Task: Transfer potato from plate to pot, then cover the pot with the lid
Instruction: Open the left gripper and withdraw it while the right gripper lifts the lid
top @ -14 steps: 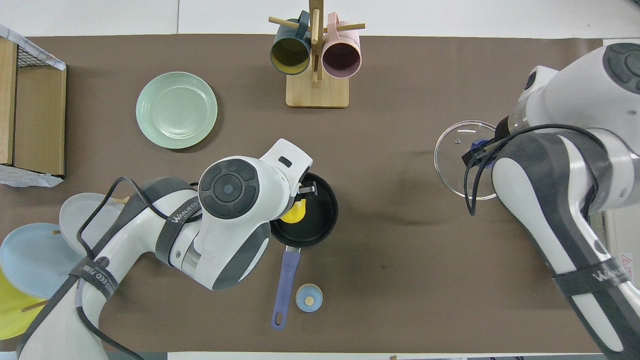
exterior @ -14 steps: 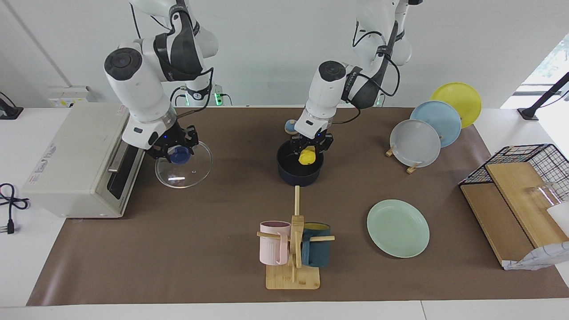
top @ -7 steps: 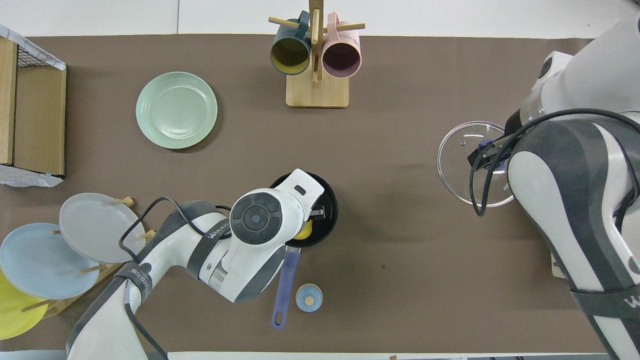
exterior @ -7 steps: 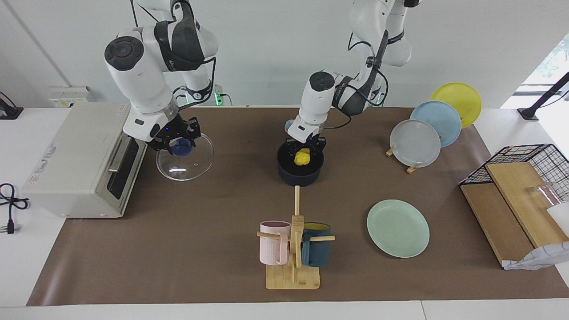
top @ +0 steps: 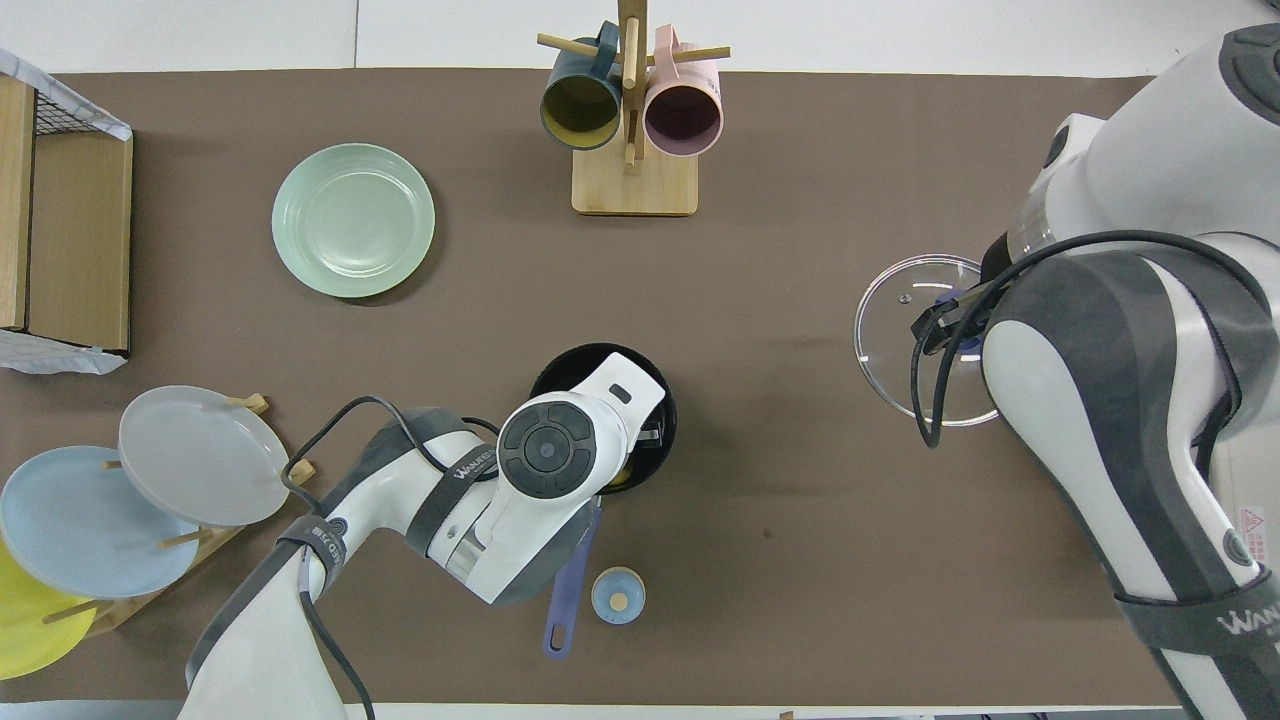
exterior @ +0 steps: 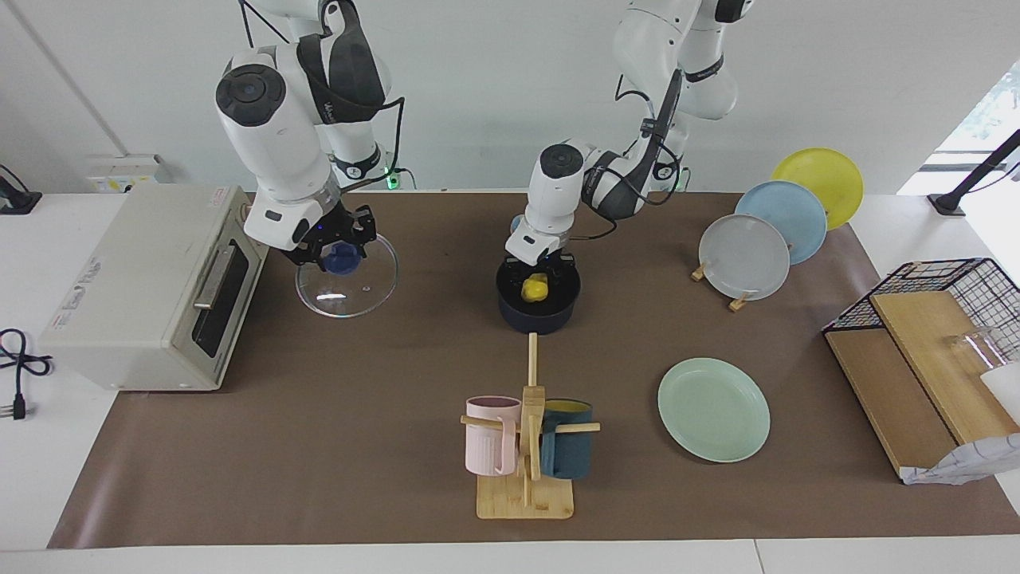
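Round glass lid (exterior: 346, 276) lifted higher by right claw (exterior: 341, 252); lumpy potato (exterior: 535, 288) in pot (exterior: 539, 307).

The counter (exterior: 335, 446) wears a brown mat. On it: the pot (exterior: 539, 307) mid-counter, the plate (exterior: 714, 410) toward the left arm's end, a mug stand (exterior: 525, 498) at the edge farthest from the robots — plus a plate rack (exterior: 741, 299), toaster oven (exterior: 135, 295) and wire basket (exterior: 948, 319).

potato (exterior: 535, 288) mostly hidden under left arm overhead, lid (top: 905, 335) partly covered
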Robot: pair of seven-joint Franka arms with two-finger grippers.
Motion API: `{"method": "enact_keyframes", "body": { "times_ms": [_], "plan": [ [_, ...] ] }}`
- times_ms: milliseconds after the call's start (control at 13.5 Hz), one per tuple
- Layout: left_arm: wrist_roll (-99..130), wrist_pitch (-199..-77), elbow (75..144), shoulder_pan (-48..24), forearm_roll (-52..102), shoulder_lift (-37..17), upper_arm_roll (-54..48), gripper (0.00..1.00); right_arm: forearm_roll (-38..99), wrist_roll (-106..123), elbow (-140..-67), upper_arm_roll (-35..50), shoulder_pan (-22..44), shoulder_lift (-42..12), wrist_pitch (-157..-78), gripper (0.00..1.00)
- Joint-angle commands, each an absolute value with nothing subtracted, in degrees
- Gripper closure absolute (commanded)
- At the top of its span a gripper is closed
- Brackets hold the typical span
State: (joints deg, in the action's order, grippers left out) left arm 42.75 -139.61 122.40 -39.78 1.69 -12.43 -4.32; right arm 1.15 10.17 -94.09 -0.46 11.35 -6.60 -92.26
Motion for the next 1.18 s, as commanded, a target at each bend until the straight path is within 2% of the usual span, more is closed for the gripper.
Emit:
{"method": "enact_keyframes", "body": {
  "times_ms": [0,74,222,517,665,739,887,1034,1108],
  "plan": [
    [43.77,-140.28,123.57,-41.66,-0.78,-12.74,-3.25,0.73,1.14,7.3,-93.25,-0.44,11.95,-6.15,-90.88,1.0],
    [43.68,-140.1,123.4,-41.57,-1.05,-12.74,-3.25,0.01,1.14,7.21,-93.25,-0.44,11.95,-6.15,-90.97,1.0],
    [42.11,-136.44,121.13,-39.83,-1.05,-11.0,-3.08,0.0,1.14,7.21,-93.25,-0.44,11.95,-6.24,-91.05,1.0],
    [35.88,-113.43,105.59,-31.93,1.83,-7.3,-3.51,0.0,1.32,7.21,-92.99,-0.44,11.95,-6.24,-90.97,1.0],
    [31.32,-106.29,100.39,-27.36,2.55,-3.89,-2.9,0.0,1.49,5.99,-93.08,-0.09,12.39,-6.33,-91.67,1.0],
    [27.98,-103.56,98.98,-23.68,2.55,-1.61,-2.9,0.0,1.84,4.58,-92.99,0.09,13.78,-6.5,-92.71,1.0],
    [17.46,-98.72,97.74,-15.95,2.55,1.48,-2.9,0.0,1.85,-7.05,-92.73,1.92,21.31,-7.29,-98.5,1.0],
    [6.29,-96.95,97.73,-8.38,2.29,2.81,-2.99,0.0,1.49,-18.85,-86.44,2.02,29.93,-14.2,-99.58,1.0],
    [2.15,-96.77,97.82,-5.3,2.11,3.07,-2.99,0.0,1.84,-21.77,-82.92,2.02,31.45,-17.46,-100.45,1.0]
  ]
}}
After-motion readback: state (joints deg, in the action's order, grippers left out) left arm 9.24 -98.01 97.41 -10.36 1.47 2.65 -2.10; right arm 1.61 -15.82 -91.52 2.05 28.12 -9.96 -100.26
